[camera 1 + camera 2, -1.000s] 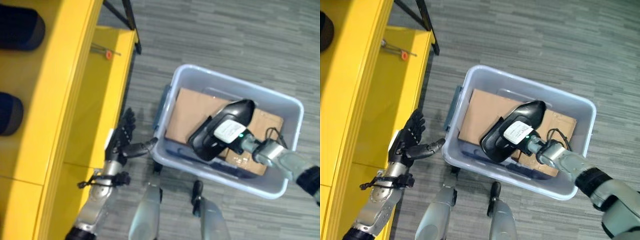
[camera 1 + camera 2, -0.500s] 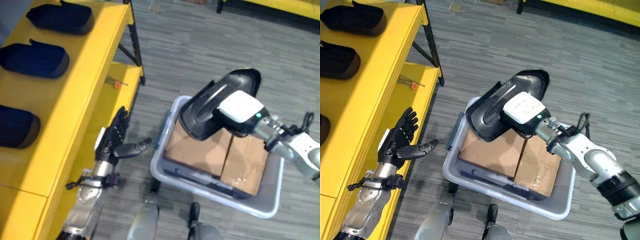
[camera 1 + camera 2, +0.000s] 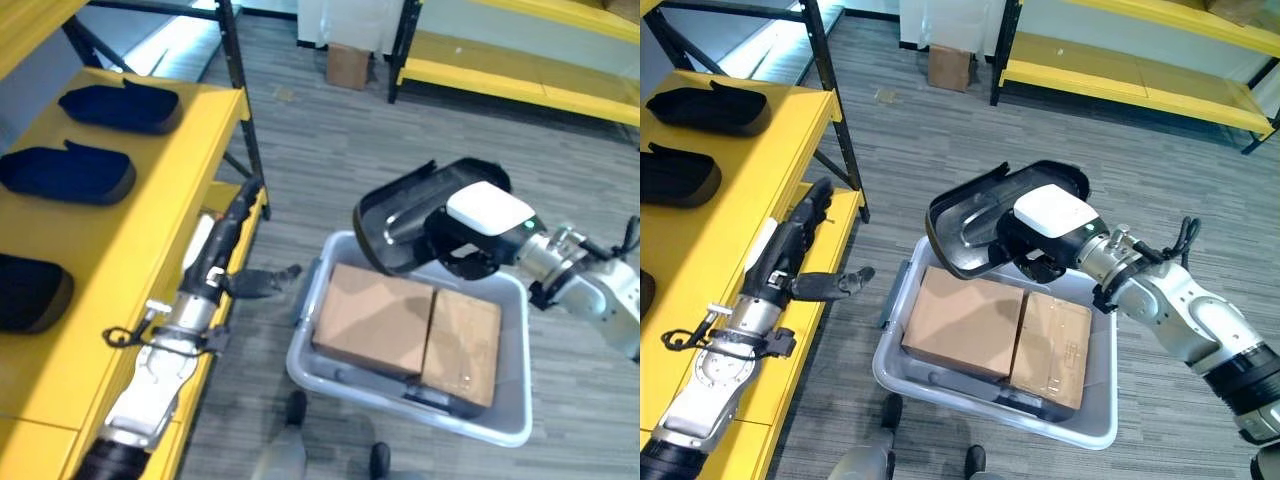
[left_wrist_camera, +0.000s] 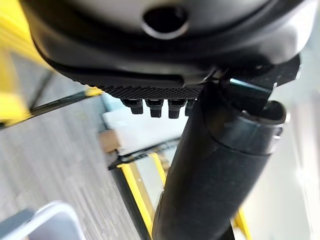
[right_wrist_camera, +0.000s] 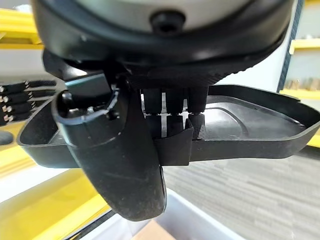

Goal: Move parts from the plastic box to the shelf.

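**Yellow shelf, grey floor, and what sits on them**

A yellow shelf [image 3: 740,200] runs along the robot's left side, framed by dark metal uprights [image 3: 832,110]. On its upper level lie dark moulded parts [image 3: 710,107] in a row, one behind another, each apart from the next; a second one [image 3: 675,175] sits nearer. A lower yellow level [image 3: 830,235] juts out beneath it.

The floor [image 3: 940,140] is grey striped carpet. On it stands a pale grey plastic box [image 3: 985,395], just beside the shelf, with two brown cardboard boxes [image 3: 965,325] lying side by side inside, touching. Farther off, another yellow shelf [image 3: 1120,75] crosses the floor, and a small cardboard box [image 3: 946,66] rests near its dark upright.
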Tool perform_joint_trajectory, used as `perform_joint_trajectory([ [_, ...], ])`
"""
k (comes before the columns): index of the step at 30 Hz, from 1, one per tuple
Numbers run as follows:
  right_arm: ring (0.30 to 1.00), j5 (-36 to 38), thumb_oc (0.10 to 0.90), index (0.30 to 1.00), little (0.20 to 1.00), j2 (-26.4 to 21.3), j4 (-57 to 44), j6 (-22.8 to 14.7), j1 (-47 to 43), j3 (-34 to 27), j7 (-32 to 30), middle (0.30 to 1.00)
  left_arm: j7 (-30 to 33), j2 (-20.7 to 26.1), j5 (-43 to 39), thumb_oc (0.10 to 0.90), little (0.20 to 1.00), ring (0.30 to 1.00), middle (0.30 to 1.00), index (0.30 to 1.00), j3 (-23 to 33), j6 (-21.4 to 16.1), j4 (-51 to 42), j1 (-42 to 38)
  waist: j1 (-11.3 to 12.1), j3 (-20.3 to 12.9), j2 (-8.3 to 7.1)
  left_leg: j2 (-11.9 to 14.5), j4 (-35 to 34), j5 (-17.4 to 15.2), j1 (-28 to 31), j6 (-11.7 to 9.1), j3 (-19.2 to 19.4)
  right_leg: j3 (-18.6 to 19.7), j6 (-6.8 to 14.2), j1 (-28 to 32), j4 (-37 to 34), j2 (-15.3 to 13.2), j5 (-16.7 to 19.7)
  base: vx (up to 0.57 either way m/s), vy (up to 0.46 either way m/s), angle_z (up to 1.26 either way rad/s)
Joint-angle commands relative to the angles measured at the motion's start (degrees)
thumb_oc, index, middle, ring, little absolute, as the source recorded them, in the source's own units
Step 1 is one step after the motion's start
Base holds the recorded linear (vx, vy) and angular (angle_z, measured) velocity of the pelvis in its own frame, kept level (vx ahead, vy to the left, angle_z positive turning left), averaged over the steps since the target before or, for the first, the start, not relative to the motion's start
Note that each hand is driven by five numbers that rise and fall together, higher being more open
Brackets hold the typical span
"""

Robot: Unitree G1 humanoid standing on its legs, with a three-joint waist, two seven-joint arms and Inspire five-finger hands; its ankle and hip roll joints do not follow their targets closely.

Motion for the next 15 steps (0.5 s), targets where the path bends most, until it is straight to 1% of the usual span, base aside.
perform_joint_trajectory([
  [1,0.300,9.0,0.400,0.300,0.300,-1.3,1.7,-0.8,-6.8,2.4,-2.1,0.300,3.0,0.6,5.4,0.900,1.000,1.000,1.000,1.000,-3.2,-8.4,-3.7,-1.0,-0.2,-12.8,-0.64,5.5,-1.5,-4.6,4.7,-3.0,3.0,1.9,1.3,-3.7,3.9,-1.1,2.9,0.01,-0.015,-0.15],
  [2,0.300,11.5,0.400,0.300,0.300,-1.4,1.7,-0.9,-7.5,3.3,-1.0,0.300,3.4,1.4,6.8,0.900,1.000,1.000,1.000,1.000,-3.5,-8.6,-4.2,-1.7,-0.3,-13.1,-0.79,5.8,-1.5,-4.7,5.0,-3.1,3.2,2.1,1.3,-3.5,3.9,-1.0,2.7,0.01,-0.010,-0.19],
  [6,0.300,14.4,0.400,0.300,0.300,-1.1,2.9,-0.8,-9.3,5.5,0.1,0.300,4.3,2.4,8.9,0.900,1.000,1.000,1.000,1.000,-3.9,-8.8,-4.9,-2.5,-0.5,-13.4,-0.94,6.1,-1.5,-4.8,5.4,-3.2,3.4,2.4,1.2,-3.4,4.0,-0.7,2.6,0.01,-0.017,-0.10],
  [9,0.300,18.2,0.400,0.300,0.300,-0.9,4.4,-0.5,-10.9,7.3,1.7,0.300,5.5,4.2,12.8,0.900,1.000,1.000,1.000,1.000,-4.0,-9.0,-5.8,-3.4,-0.7,-13.5,-1.20,6.6,-1.5,-4.8,5.7,-3.3,3.6,2.7,1.1,-3.3,4.2,-0.5,2.4,0.01,-0.011,-0.06],
  [11,0.300,20.7,0.400,0.300,0.300,-1.0,4.1,-0.5,-11.9,7.8,2.5,0.300,6.1,7.9,19.2,0.900,1.000,1.000,1.000,1.000,-4.4,-9.8,-7.7,-5.3,-1.0,-13.6,-1.19,6.8,-1.5,-4.9,6.0,-3.4,3.7,2.8,1.0,-3.1,4.2,-0.3,2.2,0.00,0.000,0.00],
  [13,0.300,20.8,0.400,0.300,0.300,-0.6,4.6,-0.6,-12.7,8.5,2.4,0.300,6.0,9.9,21.7,0.900,1.000,1.000,1.000,1.000,-5.4,-10.3,-8.7,-6.1,-1.1,-13.7,-1.15,6.8,-1.5,-5.0,6.2,-3.4,3.8,2.8,1.0,-3.0,4.1,-0.3,2.1,0.00,0.000,0.00],
  [15,0.300,20.7,0.400,0.300,0.300,0.2,4.9,-0.9,-13.4,9.3,2.3,0.300,6.1,13.2,26.0,0.900,1.000,1.000,1.000,1.000,-6.6,-11.0,-10.4,-7.7,-1.3,-13.8,-1.00,6.8,-1.5,-5.1,6.3,-3.4,3.8,2.8,1.0,-2.8,3.9,-0.4,2.0,0.00,0.000,0.00],
])
